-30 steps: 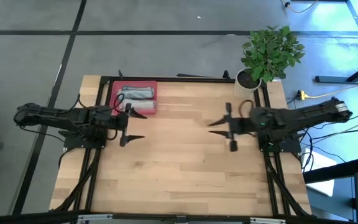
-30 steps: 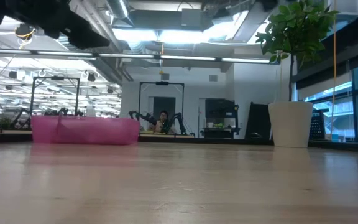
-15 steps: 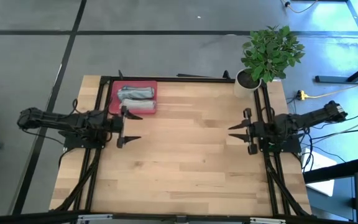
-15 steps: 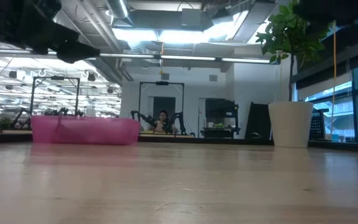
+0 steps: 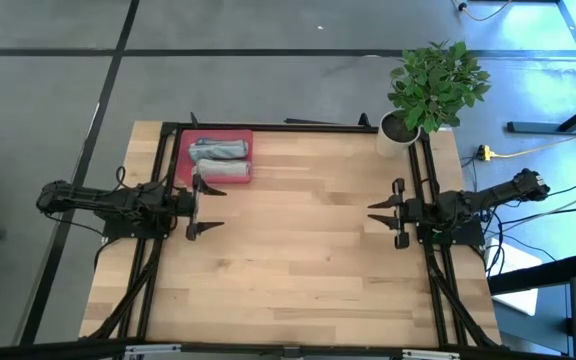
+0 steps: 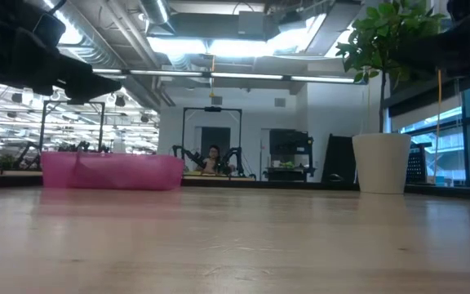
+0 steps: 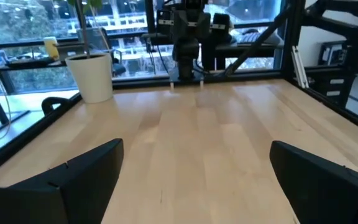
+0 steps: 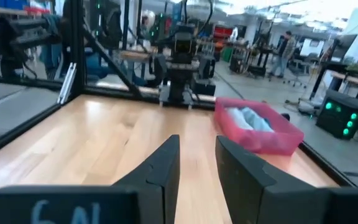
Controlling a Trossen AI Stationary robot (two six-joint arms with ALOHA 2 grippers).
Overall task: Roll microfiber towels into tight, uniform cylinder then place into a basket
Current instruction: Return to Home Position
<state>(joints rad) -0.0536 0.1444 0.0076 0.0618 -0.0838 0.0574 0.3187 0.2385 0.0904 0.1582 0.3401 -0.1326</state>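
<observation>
Towels (image 5: 220, 151) lie rolled in the basket (image 5: 180, 165) just beside my left pincer (image 5: 206, 206), wide open, empty; right pincer (image 5: 373, 214), narrowly parted, empty, sits well apart; low down, the basket wall hides both rolls.

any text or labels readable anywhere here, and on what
"6AL", roughly: white marks on the body of the right gripper, blurred and cut off, so unsure.
Tray, towels, pot: no text visible.
Room behind: anything there is too small to read.
</observation>
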